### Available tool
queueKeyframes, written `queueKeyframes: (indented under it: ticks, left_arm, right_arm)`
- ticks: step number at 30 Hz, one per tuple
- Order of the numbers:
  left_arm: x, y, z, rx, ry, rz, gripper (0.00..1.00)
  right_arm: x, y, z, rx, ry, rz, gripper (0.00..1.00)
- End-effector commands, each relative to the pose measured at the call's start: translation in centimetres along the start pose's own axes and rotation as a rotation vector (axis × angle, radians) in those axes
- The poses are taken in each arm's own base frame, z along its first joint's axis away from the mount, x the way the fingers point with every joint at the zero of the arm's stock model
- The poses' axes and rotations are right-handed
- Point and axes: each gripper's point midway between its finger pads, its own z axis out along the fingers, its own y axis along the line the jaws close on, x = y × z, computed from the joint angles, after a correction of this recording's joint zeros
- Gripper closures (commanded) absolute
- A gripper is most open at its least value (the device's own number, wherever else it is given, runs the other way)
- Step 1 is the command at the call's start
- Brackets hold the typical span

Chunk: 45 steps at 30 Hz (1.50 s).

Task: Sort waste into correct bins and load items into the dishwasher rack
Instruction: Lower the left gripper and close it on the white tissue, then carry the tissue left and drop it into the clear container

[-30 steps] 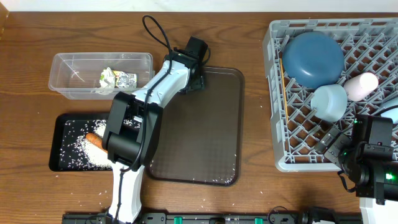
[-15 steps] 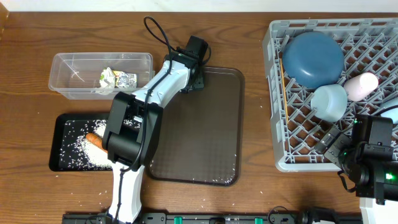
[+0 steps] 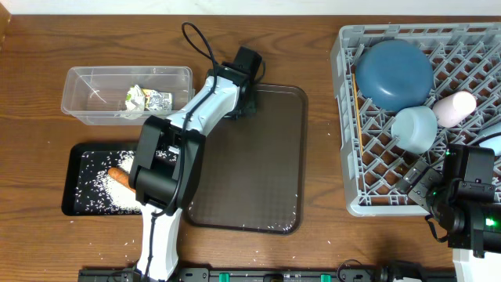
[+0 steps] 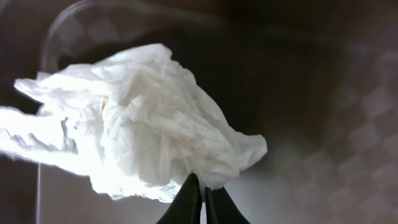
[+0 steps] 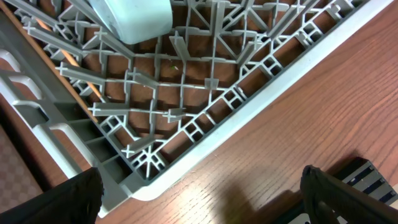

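Dark wooden bench (image 3: 47,47) carries everything. At the far left corner of the brown serving tray (image 3: 258,172), the crumpled white tissue (image 4: 143,118) lies on the tray's dark surface, and the left end effector (image 4: 200,186) has its fingers pressed together on the tissue's lower edge, pinching it. From overhead the tissue is hidden under the left wrist.

Just left of that corner stands the clear tub (image 3: 129,70), with the yellow-green snack wrapper (image 3: 147,100) inside. Nearer the robot, the black tray (image 3: 66,180) holds scattered white rice grains (image 3: 106,192) and the orange carrot (image 3: 119,175).

Well apart on the right, the grey dishwasher rack (image 3: 338,117) holds the dark-blue bowl (image 3: 395,74), the light-blue cup (image 3: 415,128), the whitish-pink cup (image 3: 455,108) and the wooden chopsticks (image 3: 358,110) along its left side. The right end effector (image 5: 199,186) hangs over the bench by the rack's near corner, fingers spread wide, holding nothing.
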Motion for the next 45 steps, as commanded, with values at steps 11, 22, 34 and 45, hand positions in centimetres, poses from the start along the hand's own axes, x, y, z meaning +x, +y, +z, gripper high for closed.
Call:
queueKeyframes:
  ticks: [11,22,34,45]
  left_arm:
    - [-1.7,-3.9,-13.5,0.16,-0.238,0.044,0.94]
    - [-6.5,2.8,-22.1,0.168,-0.49,-0.194,0.94]
    - [-8.9,18.7,-15.6,-0.043,-0.38,-0.541,0.87]
    - [-5.6,22.5,-13.1,-0.107,-0.219,-0.665,0.27]
  right_arm:
    - [0.0,0.0,0.0,0.002,-0.002,0.008,0.01]
    - [0.0,0.0,0.0,0.002,-0.002,0.008,0.01]
    - [0.0,0.0,0.0,0.002,-0.002,0.008,0.01]
    - [0.0,0.0,0.0,0.002,-0.002,0.008,0.01]
